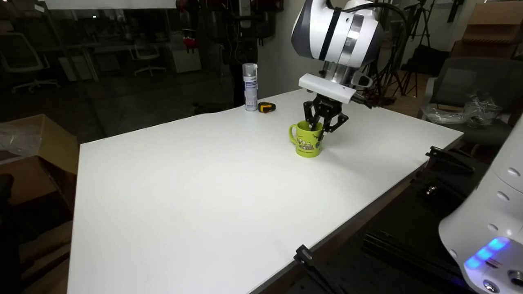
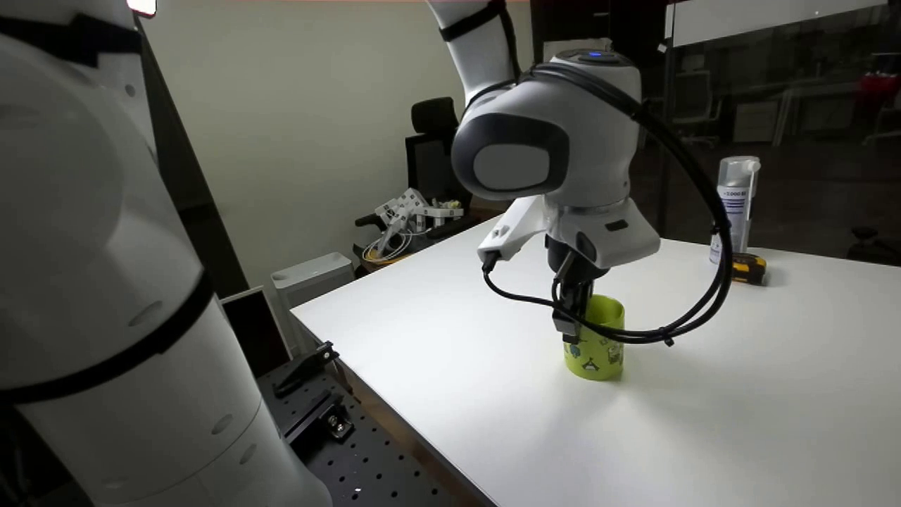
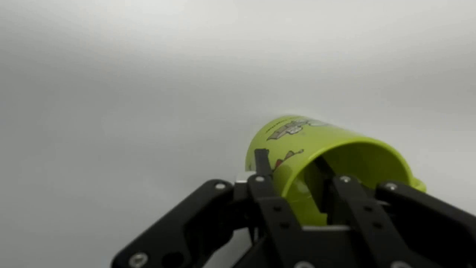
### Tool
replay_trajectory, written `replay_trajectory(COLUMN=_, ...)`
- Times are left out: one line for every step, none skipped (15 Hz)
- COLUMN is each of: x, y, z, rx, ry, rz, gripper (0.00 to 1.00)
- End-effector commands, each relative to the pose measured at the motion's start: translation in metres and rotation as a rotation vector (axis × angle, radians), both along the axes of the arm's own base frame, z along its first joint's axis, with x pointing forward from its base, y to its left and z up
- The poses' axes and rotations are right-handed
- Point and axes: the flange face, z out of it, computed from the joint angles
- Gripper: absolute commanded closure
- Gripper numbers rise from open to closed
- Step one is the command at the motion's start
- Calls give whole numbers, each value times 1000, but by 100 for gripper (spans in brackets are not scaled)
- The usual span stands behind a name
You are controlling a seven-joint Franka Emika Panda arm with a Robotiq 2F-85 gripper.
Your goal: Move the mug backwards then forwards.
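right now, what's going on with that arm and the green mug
A robot arm has its gripper down at the lime mug, which stands upright on the white table. The gripper straddles the mug's wall: one finger inside, the other outside, spread apart rather than pinched together. The job is to move the mug backwards, then forwards; this moment doesn't show how much is done. A spray can and a small yellow-and-black item sit side by side near the table's edge.
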Motion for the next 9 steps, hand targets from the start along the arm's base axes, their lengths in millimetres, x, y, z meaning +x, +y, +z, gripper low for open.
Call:
replay_trajectory(x=38, y=37, z=-6, rx=29, ry=-29, rz=201, gripper=38)
replay_trajectory(x=49, y=48, z=-8, rx=40, ry=-34, rz=259, gripper=32)
replay_trajectory(x=63, y=56, z=-11, rx=51, ry=-46, rz=315, gripper=25)
replay_trajectory(x=33, y=44, z=-3, rx=31, ry=-26, rz=229, gripper=18)
replay_trajectory(x=41, y=51, z=-5, rx=36, ry=-31, rz=246, gripper=35)
replay_trajectory(x=40, y=51, z=-8, rx=35, ry=-27, rz=246, gripper=29)
replay_trajectory(x=37, y=49, z=-9, rx=34, ry=-21, rz=242, gripper=23)
replay_trajectory(x=35, y=47, z=-10, rx=34, ry=-18, rz=238, gripper=18)
replay_trajectory(x=34, y=45, z=-11, rx=33, ry=-16, rz=235, gripper=18)
